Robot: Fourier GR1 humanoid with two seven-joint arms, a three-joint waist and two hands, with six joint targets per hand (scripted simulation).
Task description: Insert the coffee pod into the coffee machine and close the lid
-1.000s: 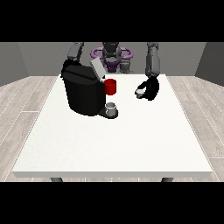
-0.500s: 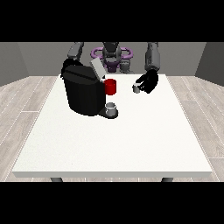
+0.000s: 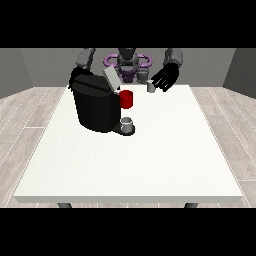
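The hand at the view's right (image 3: 166,78), pinching the coffee pod (image 3: 151,87), has risen; the coffee machine (image 3: 96,102) lies beside it, lid (image 3: 111,78) open.

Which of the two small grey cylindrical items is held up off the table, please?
The coffee pod at the fingers of the hand at the view's right is off the table; the grey cup rests at the coffee machine's base.

We see the hand at the view's right (image 3: 166,78) raised above the table, arm bent at the elbow, fingers curled, apparently pinching a small pale object; the hand at the view's left is partly hidden behind the coffee machine, its back and forearm showing
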